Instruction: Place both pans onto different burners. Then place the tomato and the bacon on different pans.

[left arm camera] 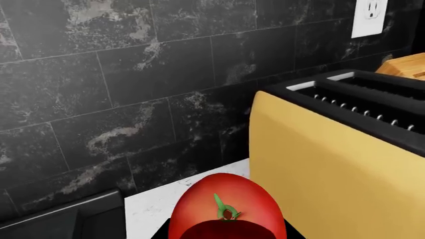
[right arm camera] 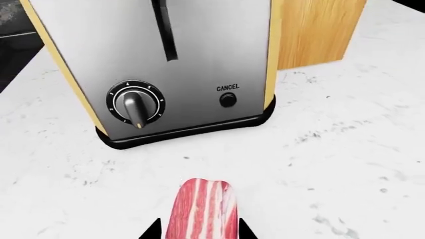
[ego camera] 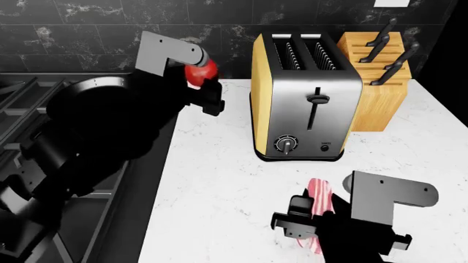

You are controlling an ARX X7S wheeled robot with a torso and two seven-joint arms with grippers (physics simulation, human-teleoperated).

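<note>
At upper left of the head view, the left gripper point(ego camera: 203, 82) holds the small glossy red tomato point(ego camera: 199, 72) between its fingers. At lower right, the right gripper point(ego camera: 310, 223) clasps the pink-red streaked bacon strip point(ego camera: 319, 201) above the white marble bench point(ego camera: 219, 181).

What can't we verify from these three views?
- Pans: not seen in any view; in the head view the left arm covers most of the range.
- Burners: same block, only grate edges show.
- Tomato: cut off by the left wrist view's edge; left gripper mostly out of view there.
- Bacon: near end cut off in the right wrist view, so the grip is unclear.
</note>
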